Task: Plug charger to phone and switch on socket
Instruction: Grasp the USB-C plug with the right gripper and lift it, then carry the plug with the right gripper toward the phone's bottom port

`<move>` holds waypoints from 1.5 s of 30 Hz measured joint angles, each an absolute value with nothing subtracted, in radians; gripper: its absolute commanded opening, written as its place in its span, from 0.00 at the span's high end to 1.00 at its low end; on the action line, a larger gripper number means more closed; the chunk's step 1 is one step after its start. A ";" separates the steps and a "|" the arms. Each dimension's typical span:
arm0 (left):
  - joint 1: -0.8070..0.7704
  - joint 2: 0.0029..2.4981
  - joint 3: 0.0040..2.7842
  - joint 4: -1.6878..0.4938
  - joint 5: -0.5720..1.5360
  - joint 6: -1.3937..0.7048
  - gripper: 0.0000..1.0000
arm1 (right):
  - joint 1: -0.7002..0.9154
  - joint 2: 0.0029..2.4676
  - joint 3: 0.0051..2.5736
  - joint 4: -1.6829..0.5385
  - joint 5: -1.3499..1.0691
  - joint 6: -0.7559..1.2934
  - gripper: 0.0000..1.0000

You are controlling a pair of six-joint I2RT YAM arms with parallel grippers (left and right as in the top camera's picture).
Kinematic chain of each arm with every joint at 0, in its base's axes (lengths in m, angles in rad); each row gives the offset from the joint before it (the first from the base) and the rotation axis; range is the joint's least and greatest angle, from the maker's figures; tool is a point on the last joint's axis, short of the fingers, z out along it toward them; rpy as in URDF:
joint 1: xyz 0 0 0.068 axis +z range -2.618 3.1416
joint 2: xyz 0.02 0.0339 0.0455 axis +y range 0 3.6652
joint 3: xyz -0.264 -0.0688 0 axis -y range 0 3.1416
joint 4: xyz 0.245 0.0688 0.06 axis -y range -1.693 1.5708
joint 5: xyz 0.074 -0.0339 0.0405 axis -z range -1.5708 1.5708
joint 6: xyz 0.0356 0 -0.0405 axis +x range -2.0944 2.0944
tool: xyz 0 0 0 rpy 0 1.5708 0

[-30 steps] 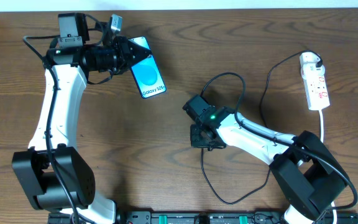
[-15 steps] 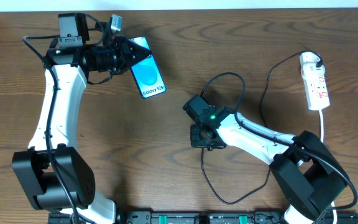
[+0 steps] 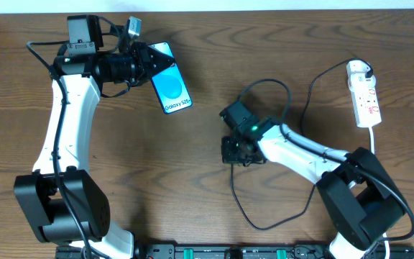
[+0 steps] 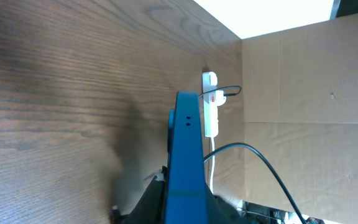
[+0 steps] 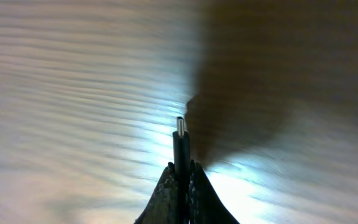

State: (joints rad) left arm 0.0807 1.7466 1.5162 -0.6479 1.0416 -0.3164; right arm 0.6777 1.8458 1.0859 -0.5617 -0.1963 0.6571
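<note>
Currently, charger point(image 3: 234, 198): black cable pinched just behind its connector tip point(image 5: 180, 126), which sticks out past the fingertips above the wood, near the middle of the table point(image 3: 157, 180).
Cable run: from the pinched end the slack drops toward the near edge, curves right, and climbs back under the right arm toward the far right corner.
Plug head point(image 3: 359, 70): white, seated in the far end of the socket.
Right gripper point(image 3: 234, 152): jaws pressed together on the cable, one finger on each side of it, pointing down at the table.
Phone point(image 3: 172, 88): close to the far edge, left of the middle, blue screen facing up, its long side slanting toward the near edge; from the left wrist it shows edge-on. It is held well clear of the wood.
Left gripper point(image 3: 158, 63): clamped on the phone's far end.
Socket point(image 3: 365, 97): white strip at the far right corner, lying lengthwise from far to near, its thick white cord leaving the near end.
Phone and charger tip: well apart.
</note>
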 measured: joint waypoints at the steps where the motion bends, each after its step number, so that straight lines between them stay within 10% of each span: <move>1: 0.081 1.747 1.516 -0.648 1.044 -0.316 0.93 | 0.664 1.846 1.086 -0.534 -0.249 0.625 0.99; 19: 0.081 1.747 1.515 -0.343 1.224 -0.392 0.92 | 0.459 1.848 1.087 -0.015 -1.076 0.420 0.98; 45: 0.081 1.747 1.514 0.209 1.259 -0.870 0.93 | 0.454 1.850 1.087 0.838 -1.291 1.004 0.99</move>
State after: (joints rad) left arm 0.0807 1.7470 1.5139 0.2089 1.2587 -0.8696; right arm 0.4538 1.8503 1.0874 0.8375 -1.2915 1.0039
